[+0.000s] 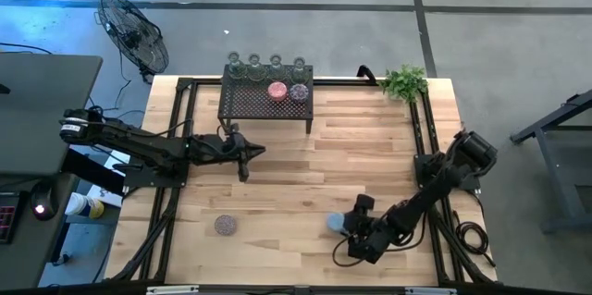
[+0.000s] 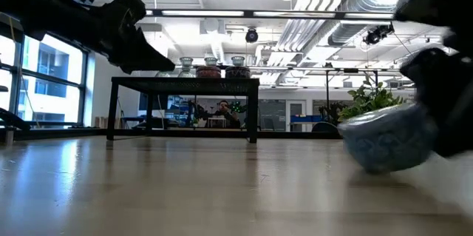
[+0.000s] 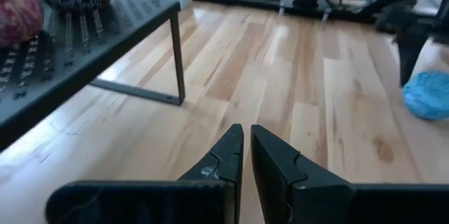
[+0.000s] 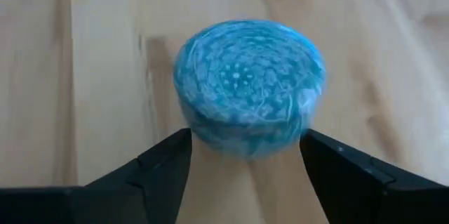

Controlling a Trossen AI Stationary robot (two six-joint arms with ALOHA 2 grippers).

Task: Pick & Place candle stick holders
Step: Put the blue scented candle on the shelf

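While the right gripper (image 4: 245,164) sits low at the table's front right, its fingers stand apart on either side of a blue cup (image 4: 249,87), whose rim tilts toward the wrist camera; whether the pads touch it I cannot tell. The left gripper (image 3: 244,154) hangs over the middle of the table (image 1: 305,175), just in front of the black rack (image 1: 266,101), fingers pressed together on nothing.

From above I count eight cups: four clear ones (image 1: 265,62) in a row along the rack's back edge, a pink cup (image 1: 277,91) and a purple cup (image 1: 298,92) side by side on the mesh, a mauve cup (image 1: 224,226) alone at the front left, and the blue one. One plant (image 1: 405,82) stands at the back right corner and one fan (image 1: 132,31) on the floor beyond the left side.

Only the low view shows a person seated in the room behind the rack. Only the right wrist view shows the blue cup's patterned inside.
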